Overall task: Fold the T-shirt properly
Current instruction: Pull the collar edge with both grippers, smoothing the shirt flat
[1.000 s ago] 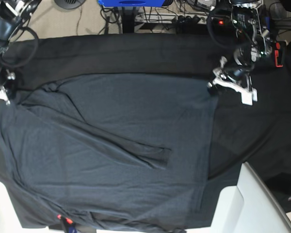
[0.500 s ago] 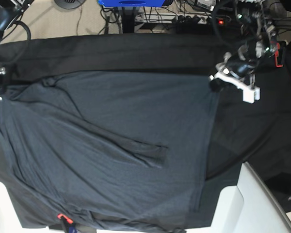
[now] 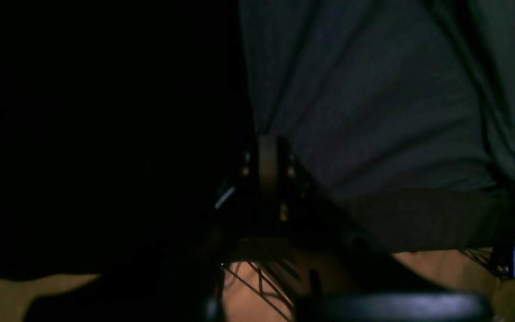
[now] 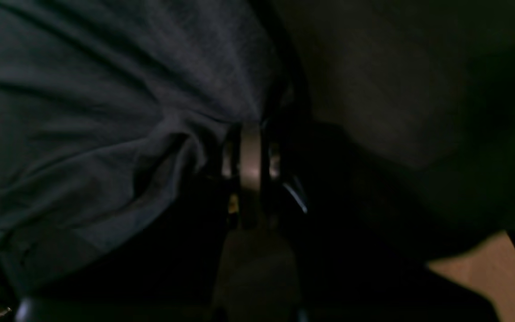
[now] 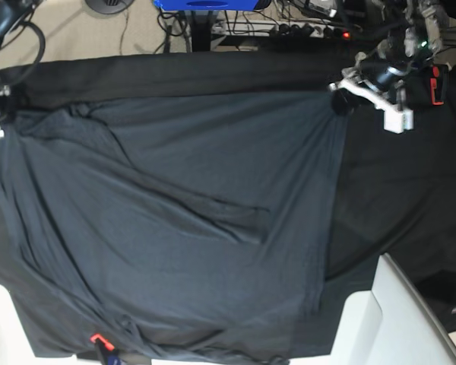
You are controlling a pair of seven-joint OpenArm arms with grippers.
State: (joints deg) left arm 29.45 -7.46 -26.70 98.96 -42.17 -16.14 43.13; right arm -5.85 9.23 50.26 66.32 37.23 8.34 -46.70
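left arm (image 5: 399, 46): dark metal links at the upper right of the base view, with silver brackets and black cables looped around them
left arm light: small green glow near the top right corner of the base view
left gripper (image 5: 340, 99): black tip in front of a white angular bracket; in the left wrist view, a narrow tan strip between two dark side plates with small brass-coloured screws
right arm (image 5: 1, 26): black segmented body at the upper left of the base view, thick black cable curving beside it
right gripper (image 4: 249, 134): pale grey-tan centre strip, dark plates either side, small round screw heads, a thin bright edge on its right
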